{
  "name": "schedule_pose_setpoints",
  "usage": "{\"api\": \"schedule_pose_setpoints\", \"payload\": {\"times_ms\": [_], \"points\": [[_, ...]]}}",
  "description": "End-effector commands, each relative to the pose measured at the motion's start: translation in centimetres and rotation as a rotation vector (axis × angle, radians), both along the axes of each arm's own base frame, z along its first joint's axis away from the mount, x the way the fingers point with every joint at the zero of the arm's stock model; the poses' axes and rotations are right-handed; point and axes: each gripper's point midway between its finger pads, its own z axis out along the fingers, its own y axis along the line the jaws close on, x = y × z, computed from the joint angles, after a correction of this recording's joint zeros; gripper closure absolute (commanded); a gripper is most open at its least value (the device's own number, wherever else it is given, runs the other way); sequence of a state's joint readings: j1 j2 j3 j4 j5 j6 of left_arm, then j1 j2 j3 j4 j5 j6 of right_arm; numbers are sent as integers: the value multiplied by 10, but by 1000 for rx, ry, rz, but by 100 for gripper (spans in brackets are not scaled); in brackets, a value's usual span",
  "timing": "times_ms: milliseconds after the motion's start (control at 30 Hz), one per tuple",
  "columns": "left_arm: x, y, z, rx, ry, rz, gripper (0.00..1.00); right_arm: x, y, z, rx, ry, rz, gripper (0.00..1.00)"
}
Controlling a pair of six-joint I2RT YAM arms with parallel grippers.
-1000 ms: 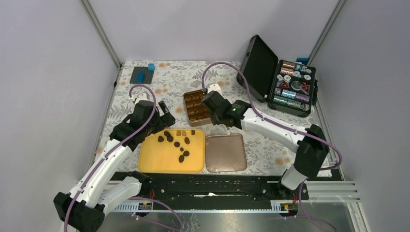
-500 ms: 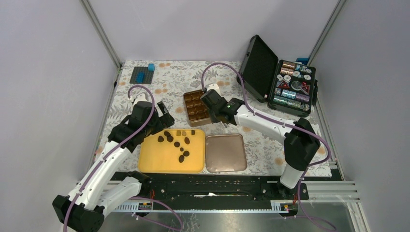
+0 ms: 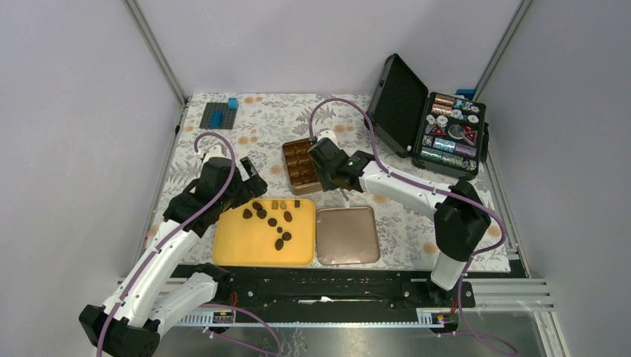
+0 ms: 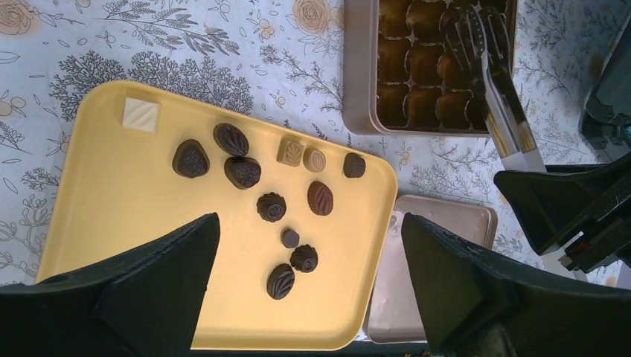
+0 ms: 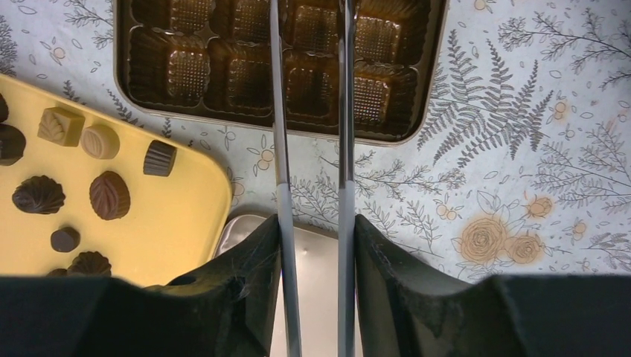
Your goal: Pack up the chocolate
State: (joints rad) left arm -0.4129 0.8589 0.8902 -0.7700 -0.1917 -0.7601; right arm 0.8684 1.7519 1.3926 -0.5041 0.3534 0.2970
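desk (image 3: 417, 223): flowered cloth under both hands, carries everything
black case (image 3: 402, 104): open, well off to the right hand's outer side, not part of this job
yellow tray (image 4: 119, 193): straight below the left hand, holds all the loose pieces
lid (image 3: 347, 235): flat, just beside the tray, under the right hand's wrist end
box (image 5: 223, 74): past the right hand's fingertips, brown moulded cups; every cup I can see is empty
left hand (image 4: 309, 223): spread wide, holding nothing, hovers over the tray's back edge
right hand (image 5: 316, 223): pressed onto the tongs near their back end
tongs (image 5: 345, 111): thin metal, two arms apart, tips over the box, nothing seen between them
chocolate (image 4: 271, 206): about a dozen pieces scattered on the tray, below and just ahead of the left hand, to the left of the tongs' tips; mostly dark rounds and ovals
tan squares (image 4: 290, 151): a couple at the tray edge nearest the box, plus one pale square alone in a far corner
progress: judged barely begun, no piece packed yet
handling: likely light, stiff, smooth; domed tops look apt to slip from metal tips; surface probably marks under hard pinch
grip spot: across the low flat sides, gentle squeeze; squares by opposite faces
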Motion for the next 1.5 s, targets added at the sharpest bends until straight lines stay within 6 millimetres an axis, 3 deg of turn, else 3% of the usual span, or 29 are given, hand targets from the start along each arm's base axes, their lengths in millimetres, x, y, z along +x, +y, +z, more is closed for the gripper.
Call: {"api": "schedule_pose_setpoints", "payload": {"times_ms": [0,200,433,533,633,733,933,1033,1267,1467], "points": [[5,2,9,-8,-36,16,1,6,17,35,117,-44,9,55],[5,2,11,-6,-42,17,1,4,14,38,119,-47,6,57],[6,2,10,-6,-40,16,1,-7,16,63,209,-69,32,77],[8,0,9,-4,-37,12,1,-14,11,76,209,-92,41,80],[11,-1,9,0,-34,11,1,-29,8,88,222,-93,69,81],[16,0,12,4,-34,25,1,-60,13,92,208,-78,136,80],[25,-2,19,0,-38,33,1,-129,17,72,170,7,241,75],[29,3,22,11,-46,62,1,-153,15,55,152,61,264,73],[42,18,17,43,14,121,1,-164,11,29,130,101,258,69],[48,15,33,11,-10,125,1,-160,15,16,127,100,226,61]]}}
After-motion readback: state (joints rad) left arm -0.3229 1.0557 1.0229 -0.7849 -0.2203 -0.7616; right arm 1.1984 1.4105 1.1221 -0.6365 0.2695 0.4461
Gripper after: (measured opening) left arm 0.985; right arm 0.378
